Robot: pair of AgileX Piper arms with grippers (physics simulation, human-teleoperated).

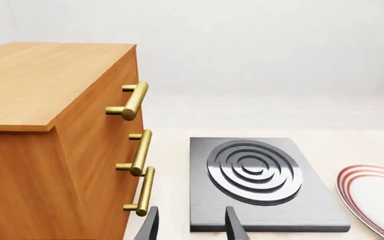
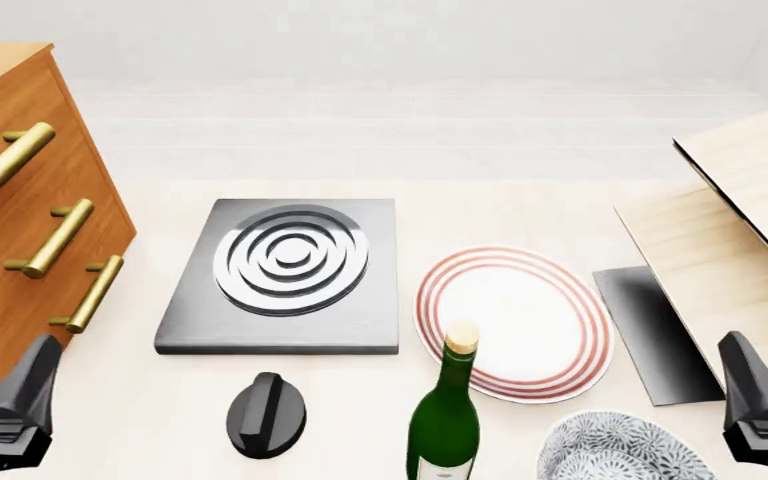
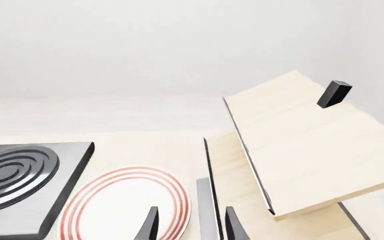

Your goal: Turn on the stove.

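Pale tabletop (image 2: 131,400) holds the stove (image 2: 284,275), its knob (image 2: 268,413) lying apart just in front. Both the left gripper (image 1: 190,225) and right gripper (image 3: 190,225) hang with fingers apart, gripping nothing. Best approach: the left gripper descends squarely over the knob's ridge before twisting.

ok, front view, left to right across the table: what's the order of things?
Left gripper → wooden drawer cabinet → stove → knob in front of it → green bottle → plate → patterned bowl → light wood box with open lid → right gripper.
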